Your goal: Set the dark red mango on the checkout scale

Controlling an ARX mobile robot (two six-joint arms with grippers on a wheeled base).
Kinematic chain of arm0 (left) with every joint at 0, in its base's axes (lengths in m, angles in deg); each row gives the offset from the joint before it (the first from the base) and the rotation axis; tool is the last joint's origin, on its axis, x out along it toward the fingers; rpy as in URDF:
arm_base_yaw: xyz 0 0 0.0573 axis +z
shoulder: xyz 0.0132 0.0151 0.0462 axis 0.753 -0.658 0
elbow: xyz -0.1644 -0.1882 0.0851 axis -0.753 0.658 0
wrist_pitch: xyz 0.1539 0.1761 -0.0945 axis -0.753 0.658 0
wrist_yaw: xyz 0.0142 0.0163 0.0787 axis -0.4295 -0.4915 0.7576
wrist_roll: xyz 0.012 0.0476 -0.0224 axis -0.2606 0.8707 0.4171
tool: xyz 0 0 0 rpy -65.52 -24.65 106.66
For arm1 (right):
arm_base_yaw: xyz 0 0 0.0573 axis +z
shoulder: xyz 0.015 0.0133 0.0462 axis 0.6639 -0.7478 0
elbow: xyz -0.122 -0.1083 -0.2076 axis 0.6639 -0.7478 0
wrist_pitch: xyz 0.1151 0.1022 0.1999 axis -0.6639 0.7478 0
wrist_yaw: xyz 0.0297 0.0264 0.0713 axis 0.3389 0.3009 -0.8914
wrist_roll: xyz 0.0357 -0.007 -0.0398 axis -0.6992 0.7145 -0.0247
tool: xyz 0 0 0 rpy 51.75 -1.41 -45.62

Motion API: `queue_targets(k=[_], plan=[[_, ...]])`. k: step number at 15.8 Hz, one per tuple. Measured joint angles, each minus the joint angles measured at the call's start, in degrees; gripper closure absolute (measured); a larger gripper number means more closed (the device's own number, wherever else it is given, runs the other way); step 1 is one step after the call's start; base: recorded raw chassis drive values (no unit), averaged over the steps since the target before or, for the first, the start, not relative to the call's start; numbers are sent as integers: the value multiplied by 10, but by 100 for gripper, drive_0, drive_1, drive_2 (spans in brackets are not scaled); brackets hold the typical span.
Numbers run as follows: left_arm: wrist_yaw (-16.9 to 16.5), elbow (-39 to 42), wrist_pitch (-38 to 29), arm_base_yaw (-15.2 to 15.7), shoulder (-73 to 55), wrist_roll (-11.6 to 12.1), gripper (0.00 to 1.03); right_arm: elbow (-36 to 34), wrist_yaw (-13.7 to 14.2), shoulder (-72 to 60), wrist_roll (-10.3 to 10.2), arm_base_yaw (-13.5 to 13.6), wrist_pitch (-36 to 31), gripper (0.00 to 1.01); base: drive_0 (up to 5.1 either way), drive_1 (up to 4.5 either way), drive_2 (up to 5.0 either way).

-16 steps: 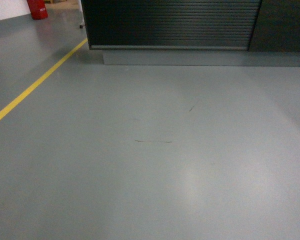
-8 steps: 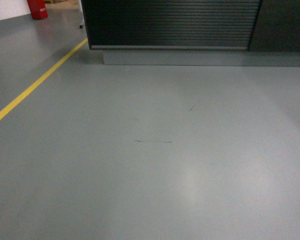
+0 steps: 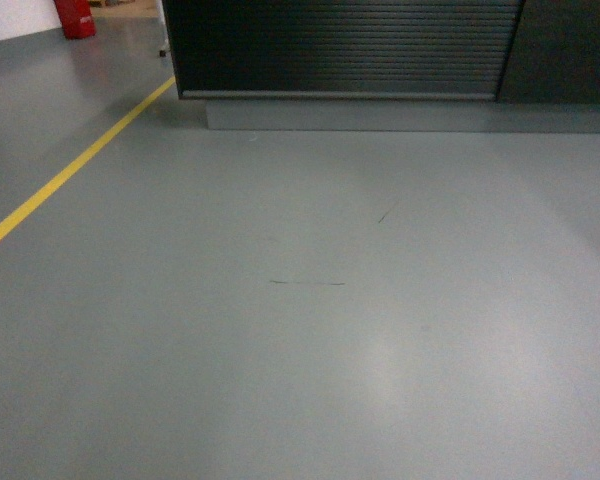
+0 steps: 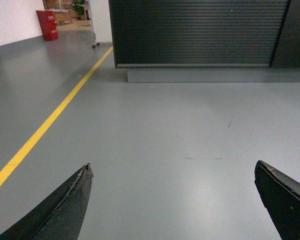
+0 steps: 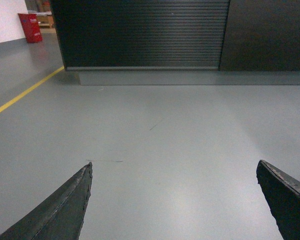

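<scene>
Mango and scale are not seen, both the left gripper (image 4: 172, 200) and right gripper (image 5: 174, 200) are spread empty, so arrival at the checkout (image 3: 340, 50) empty-handed is risked.

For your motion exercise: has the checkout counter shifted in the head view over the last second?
No. The checkout keeps its position beside the yellow floor line; the scuff mark also stays put.

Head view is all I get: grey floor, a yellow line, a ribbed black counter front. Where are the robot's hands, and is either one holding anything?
Observer: Only the wrist views show them. The left gripper is wide open over bare floor, with nothing between its fingers.
Operator: And the other one?
Observer: The right gripper is wide open too, and empty, pointing toward the counter.
</scene>
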Motion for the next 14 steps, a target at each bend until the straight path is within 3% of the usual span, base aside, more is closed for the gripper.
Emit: queue_targets(k=[14], plan=[[0, 0, 0, 0, 0, 0, 5, 0, 0, 0, 0, 0, 0, 3, 0, 0, 0]])
